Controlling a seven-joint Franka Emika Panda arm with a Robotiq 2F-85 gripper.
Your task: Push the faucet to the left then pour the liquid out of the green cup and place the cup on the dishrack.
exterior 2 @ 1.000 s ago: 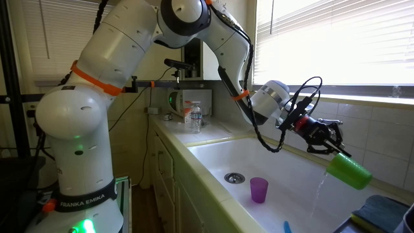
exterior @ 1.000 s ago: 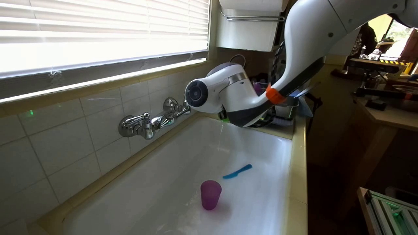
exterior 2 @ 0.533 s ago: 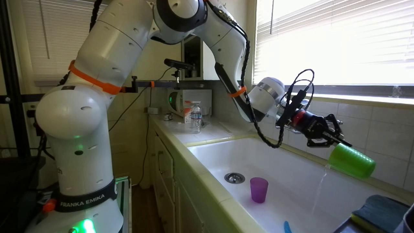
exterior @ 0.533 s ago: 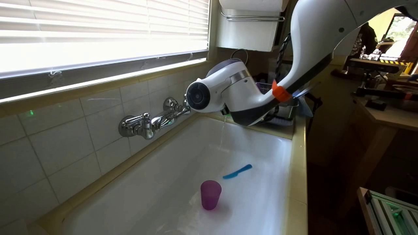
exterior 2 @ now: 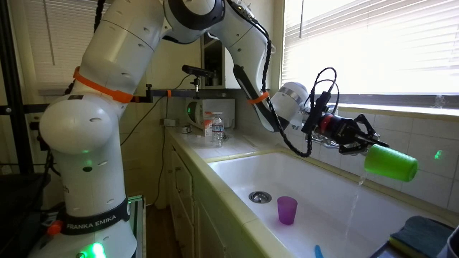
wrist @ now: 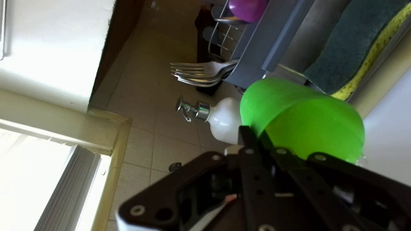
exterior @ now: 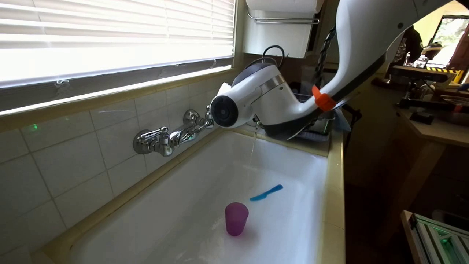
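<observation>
My gripper (wrist: 252,134) is shut on the wall of the green cup (wrist: 308,122) near its mouth, one finger inside and one outside. In an exterior view the green cup (exterior 2: 391,163) is almost level above the sink, mouth toward the gripper (exterior 2: 374,145). A thin stream of liquid (exterior 2: 353,208) falls from its mouth into the sink. The arm hides the cup in an exterior view, where the stream (exterior: 254,143) shows. The chrome faucet (exterior: 185,135) is on the tiled wall. The grey dishrack (wrist: 257,57) lies beyond the cup; it is partly hidden behind the arm (exterior: 318,135).
A purple cup (exterior: 236,219) stands upright in the sink near a blue knife (exterior: 266,193). A sponge (wrist: 356,48), forks (wrist: 205,73) and a white soap dispenser (wrist: 224,120) are near the dishrack. The sink rim (exterior: 333,183) and the window wall border the sink.
The gripper has risen slightly. The green cup has tipped further, its base rising from low to nearly level. Liquid keeps running from its mouth, the stream now clearer.
</observation>
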